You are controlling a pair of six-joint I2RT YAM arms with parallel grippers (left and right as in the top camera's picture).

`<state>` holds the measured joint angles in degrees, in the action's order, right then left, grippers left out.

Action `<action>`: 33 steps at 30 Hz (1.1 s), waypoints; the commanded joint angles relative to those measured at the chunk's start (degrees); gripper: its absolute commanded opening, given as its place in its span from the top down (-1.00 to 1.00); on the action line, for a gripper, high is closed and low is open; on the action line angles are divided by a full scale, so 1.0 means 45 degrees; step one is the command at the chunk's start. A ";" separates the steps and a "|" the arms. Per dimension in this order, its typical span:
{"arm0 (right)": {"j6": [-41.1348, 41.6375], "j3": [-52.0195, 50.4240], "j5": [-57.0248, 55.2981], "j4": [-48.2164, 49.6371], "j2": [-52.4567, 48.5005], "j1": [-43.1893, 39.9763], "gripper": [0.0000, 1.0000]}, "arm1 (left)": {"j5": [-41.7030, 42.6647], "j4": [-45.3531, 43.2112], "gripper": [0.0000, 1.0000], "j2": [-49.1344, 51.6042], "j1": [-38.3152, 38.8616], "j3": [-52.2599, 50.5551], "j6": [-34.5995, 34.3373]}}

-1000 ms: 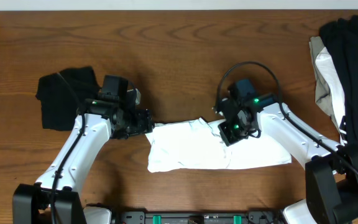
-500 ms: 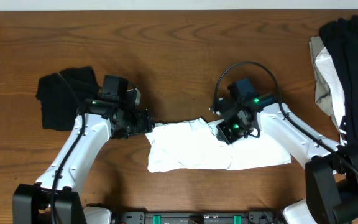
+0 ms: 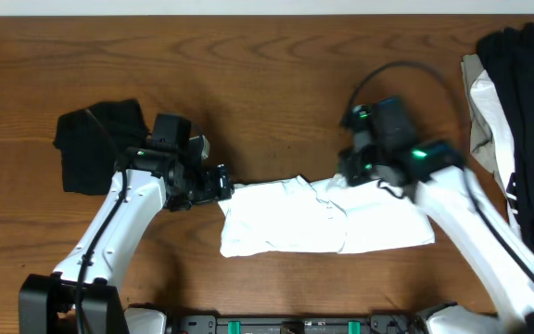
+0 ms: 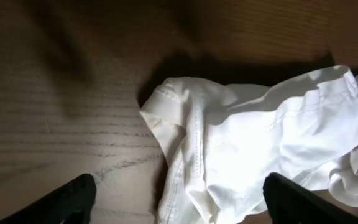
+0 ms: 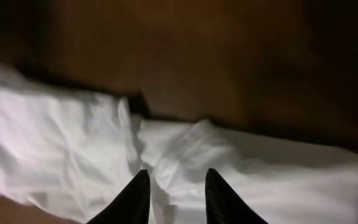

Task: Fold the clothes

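White T-shirt [image 3: 295,223], soft, light and limp, lies crumpled and part-folded on the wooden table [image 3: 267,74]; it would likely sag and slide if lifted, so the stitched hem at its far-left corner looks the surest hold. Left gripper [image 3: 222,182] sits at that corner, jaws wide apart and empty; right gripper [image 5: 176,193] hangs over the shirt's far-right part, fingers slightly apart, clamping nothing. Folded black garment [image 3: 95,144] lies well left of the shirt, a heap of black, beige and white clothes [image 3: 517,111] well right; neither blocks it.

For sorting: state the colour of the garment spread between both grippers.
White fabric garment; clearest overhead.
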<state>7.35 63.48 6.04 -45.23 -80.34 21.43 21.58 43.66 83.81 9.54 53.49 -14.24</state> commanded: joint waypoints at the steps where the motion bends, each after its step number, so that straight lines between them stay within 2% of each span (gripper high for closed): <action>1: 0.0554 0.0160 -0.1005 -0.0563 0.0806 -0.0452 0.41 | 0.0034 0.0087 -0.79 0.0141 -0.0053 0.0000 -0.0015; 8: 0.0568 -0.0044 -0.1307 -0.1778 0.0733 -0.0874 0.44 | 0.1540 -0.0092 -0.79 0.1413 -0.0039 -0.0437 -0.0010; 13: 0.0651 -0.0063 -0.1389 -0.1812 0.0729 -0.0879 0.42 | 0.2929 -0.0049 -0.79 0.2550 -0.0039 -0.0461 -0.0015; 19: 0.0651 -0.0063 -0.1394 -0.1812 0.0729 -0.0879 0.42 | 0.3536 -0.0160 -0.77 0.3939 0.0291 -0.0461 -0.0010; 21: 0.0651 -0.0063 -0.1394 -0.1812 0.0729 -0.0879 0.42 | 0.4138 -0.0374 -0.70 0.4323 0.0549 -0.0461 -0.0010; 23: 0.0656 -0.0063 -0.1394 -0.1812 0.0729 -0.0879 0.42 | 0.4410 -0.0680 -0.54 0.4561 0.0821 -0.0461 -0.0005; 25: 0.0656 -0.0063 -0.1394 -0.1817 0.0729 -0.0879 0.42 | 0.4401 -0.0986 0.02 0.4609 0.1030 -0.0461 0.0000; 27: 0.0656 -0.0063 -0.1394 -0.1846 0.0729 -0.0884 0.42 | 0.4386 -0.1180 0.73 0.4546 0.1059 -0.0447 0.0087; 28: 0.0656 -0.0063 -0.1399 -0.1855 0.0729 -0.0894 0.42 | 0.4269 -0.1190 0.88 0.4507 0.0962 -0.0413 0.0219; 30: 0.0767 -0.0063 -0.1501 -0.1889 0.0729 -0.0957 0.42 | 0.3560 -0.0957 0.88 0.4420 0.0670 -0.0306 0.0238; 33: 0.1345 -0.0063 -0.2293 -0.2127 0.0729 -0.1088 0.42 | 0.1491 -0.0015 0.88 0.4187 -0.0180 0.0121 0.0296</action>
<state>10.44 63.55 -0.58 -54.17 -76.82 17.61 38.33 40.86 103.79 12.47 52.25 -14.06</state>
